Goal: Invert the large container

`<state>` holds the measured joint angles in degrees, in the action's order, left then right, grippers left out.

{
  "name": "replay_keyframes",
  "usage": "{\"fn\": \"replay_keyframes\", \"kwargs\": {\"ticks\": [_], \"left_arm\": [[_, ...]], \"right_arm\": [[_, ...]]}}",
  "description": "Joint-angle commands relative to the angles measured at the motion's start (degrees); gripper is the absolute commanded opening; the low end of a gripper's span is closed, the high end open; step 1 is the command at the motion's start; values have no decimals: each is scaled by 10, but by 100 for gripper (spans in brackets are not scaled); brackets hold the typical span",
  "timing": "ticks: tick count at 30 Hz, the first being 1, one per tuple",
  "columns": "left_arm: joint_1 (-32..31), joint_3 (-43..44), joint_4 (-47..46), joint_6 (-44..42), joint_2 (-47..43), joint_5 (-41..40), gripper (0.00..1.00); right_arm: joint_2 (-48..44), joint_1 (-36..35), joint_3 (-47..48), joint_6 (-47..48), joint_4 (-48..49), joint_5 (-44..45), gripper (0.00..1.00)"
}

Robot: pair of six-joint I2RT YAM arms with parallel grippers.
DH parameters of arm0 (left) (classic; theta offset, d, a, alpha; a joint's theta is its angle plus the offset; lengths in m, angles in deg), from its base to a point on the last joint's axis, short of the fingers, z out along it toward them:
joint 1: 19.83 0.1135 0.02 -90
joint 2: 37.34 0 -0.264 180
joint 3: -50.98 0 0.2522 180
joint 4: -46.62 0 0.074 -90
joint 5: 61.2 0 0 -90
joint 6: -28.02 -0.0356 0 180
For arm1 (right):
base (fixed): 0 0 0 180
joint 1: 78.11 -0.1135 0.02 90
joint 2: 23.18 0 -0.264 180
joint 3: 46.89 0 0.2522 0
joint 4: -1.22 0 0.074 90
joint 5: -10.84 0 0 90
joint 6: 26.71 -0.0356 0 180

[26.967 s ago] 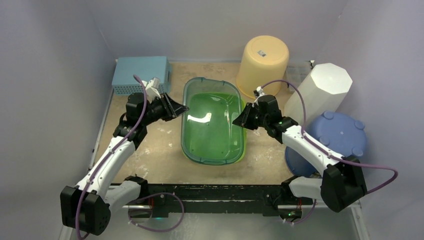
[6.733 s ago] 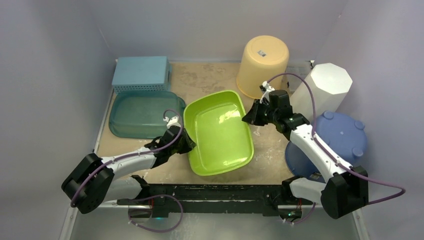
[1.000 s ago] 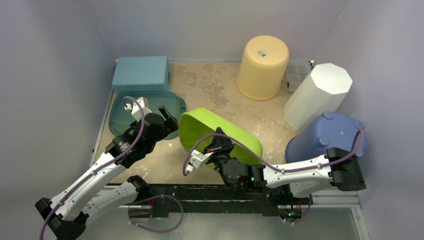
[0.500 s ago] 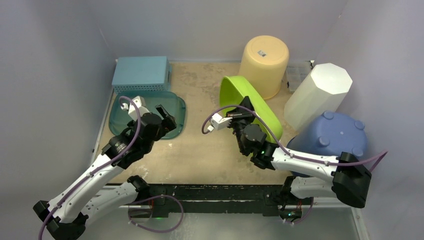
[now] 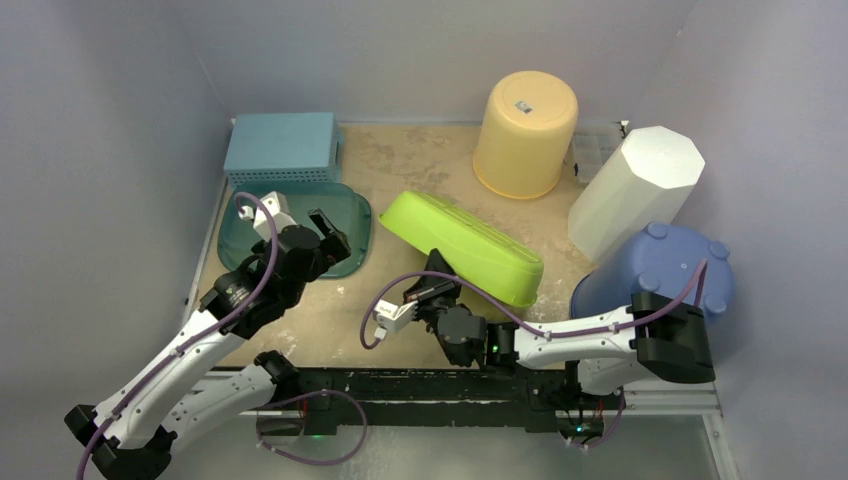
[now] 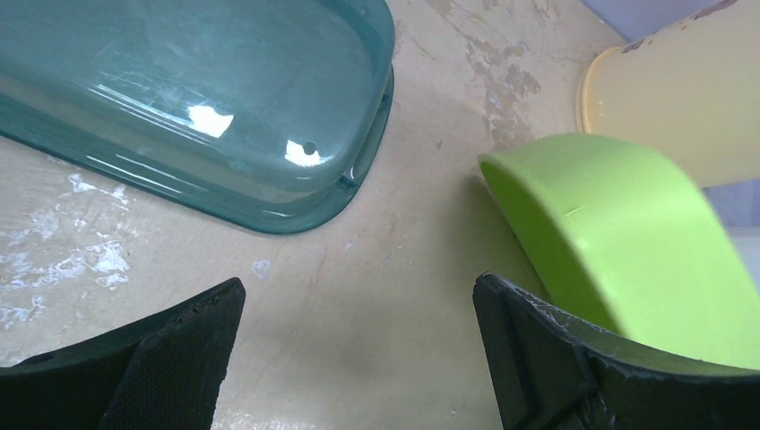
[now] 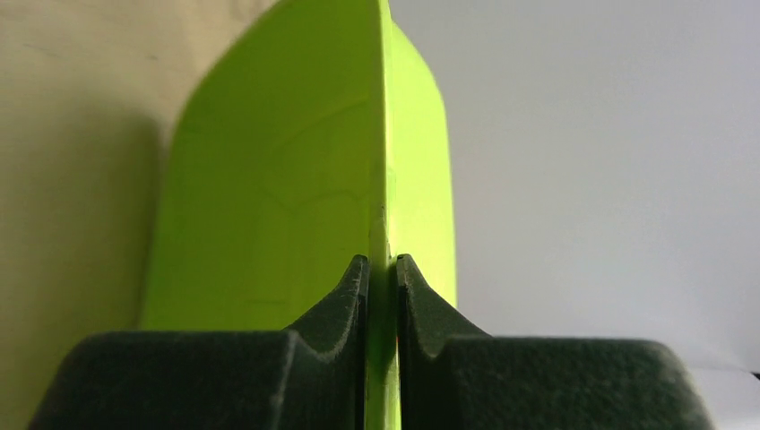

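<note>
The large container [image 5: 470, 245] is a lime-green tub lying tilted in the middle of the table. Its bottom faces up and to the right, and its near rim is raised. My right gripper [image 5: 437, 284] is shut on that near rim. In the right wrist view the thin green rim [image 7: 383, 179] runs straight up between the closed pads of the gripper [image 7: 383, 262]. My left gripper [image 5: 330, 232] hangs open to the left of the tub and holds nothing. In the left wrist view the gripper [image 6: 358, 287] is over bare table, with the tub [image 6: 618, 242] on the right.
A teal see-through tub [image 5: 352, 212] lies upside down at the left, also seen under the left wrist camera [image 6: 179, 90]. A blue basket [image 5: 282, 148] is behind it. A yellow bucket [image 5: 525, 120], a white octagonal bin [image 5: 635, 190] and a blue bucket [image 5: 665, 275] stand along the right.
The right arm swung the green tub from standing on edge near the yellow bucket down toward the front, tipping its bottom upward. The left arm barely moved.
</note>
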<state>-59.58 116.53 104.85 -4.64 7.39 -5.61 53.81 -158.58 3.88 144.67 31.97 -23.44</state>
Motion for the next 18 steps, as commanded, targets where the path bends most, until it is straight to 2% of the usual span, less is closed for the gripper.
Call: {"fn": "replay_keyframes", "kwargs": {"ticks": [1, 9, 18], "left_arm": [[4, 40, 19, -4, -18, -32, 99], [4, 58, 42, -9, -26, -33, 99], [4, 47, 14, -22, -7, -4, 99]], "right_arm": [[29, -34, 17, -177, -118, 57, 0], [93, -95, 52, -368, -214, 51, 0], [150, -104, 83, -498, -270, 13, 1]]}}
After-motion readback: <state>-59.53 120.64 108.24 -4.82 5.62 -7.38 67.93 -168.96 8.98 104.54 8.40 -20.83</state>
